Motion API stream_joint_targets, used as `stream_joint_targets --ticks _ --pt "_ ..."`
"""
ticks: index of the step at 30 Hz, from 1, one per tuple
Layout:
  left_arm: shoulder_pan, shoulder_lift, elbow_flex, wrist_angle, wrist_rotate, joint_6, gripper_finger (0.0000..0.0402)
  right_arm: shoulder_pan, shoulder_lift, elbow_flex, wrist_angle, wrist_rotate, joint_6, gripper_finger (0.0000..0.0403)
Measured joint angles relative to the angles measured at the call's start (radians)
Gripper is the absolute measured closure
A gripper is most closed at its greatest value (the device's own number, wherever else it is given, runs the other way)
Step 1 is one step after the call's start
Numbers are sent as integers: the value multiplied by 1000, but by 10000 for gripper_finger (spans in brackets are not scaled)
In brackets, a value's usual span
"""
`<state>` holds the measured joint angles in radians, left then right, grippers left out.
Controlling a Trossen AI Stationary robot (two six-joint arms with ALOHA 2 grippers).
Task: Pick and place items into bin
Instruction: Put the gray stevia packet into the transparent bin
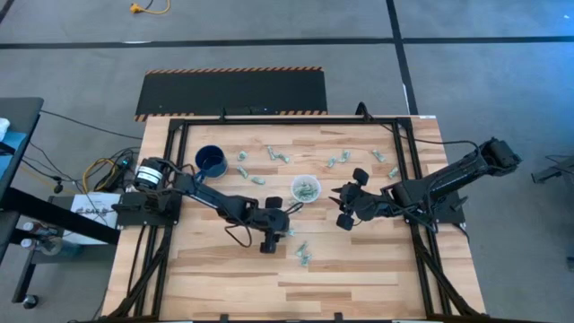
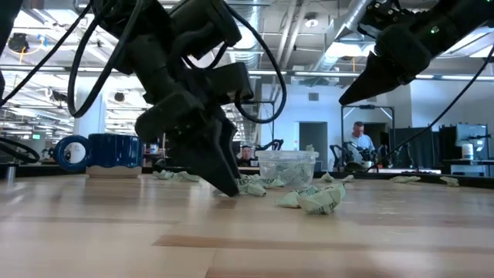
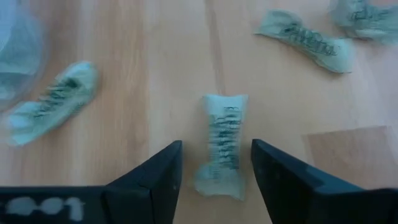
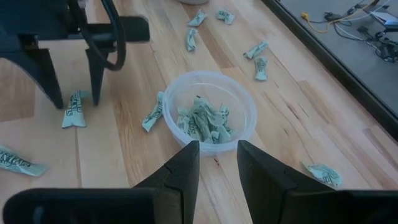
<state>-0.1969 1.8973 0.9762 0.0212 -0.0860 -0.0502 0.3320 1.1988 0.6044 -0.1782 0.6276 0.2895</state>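
Down near the middle of the table, the left gripper stands low over the wood with its two dark fingers spread apart. One wrapped piece, pale green and white with crinkled ends, lies flat between them, lengthwise in the gap; whether either finger touches it cannot be told. In the right wrist view the same piece lies between the two finger tips, which reach down to the tabletop. Another wrapped piece lies just beside this one, on the side toward the cup, and two more lie a little farther off toward the table's front edge.

The clear cup stands upright near the table's centre, between the two grippers, with several wrapped pieces already inside. More loose pieces are scattered toward the far edge, and a small cluster lies nearer the front edge. A dark blue mug stands toward the far left.

The right gripper hangs above the table just beside the cup, fingers parted with nothing between them.
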Motion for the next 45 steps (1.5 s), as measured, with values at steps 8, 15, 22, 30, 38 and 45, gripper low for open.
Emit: stream_joint_targets --ticks 8,15,22,30,38,45 --pt "-1 1 0 0 -23 4 291 0 0 0 0 0 0 301" --pt "0 0 5 -9 -33 3 357 0 0 0 0 0 0 301" --pt "8 0 83 -28 -37 22 398 0 0 0 0 0 0 301" --pt "95 -1 224 -206 -31 64 394 0 0 0 0 -1 -1 301" --pt "204 -2 310 -245 15 119 400 0 0 -1 -1 -1 -1 301" --pt "315 -2 318 -207 151 119 399 -14 0 -46 0 1 69 301"
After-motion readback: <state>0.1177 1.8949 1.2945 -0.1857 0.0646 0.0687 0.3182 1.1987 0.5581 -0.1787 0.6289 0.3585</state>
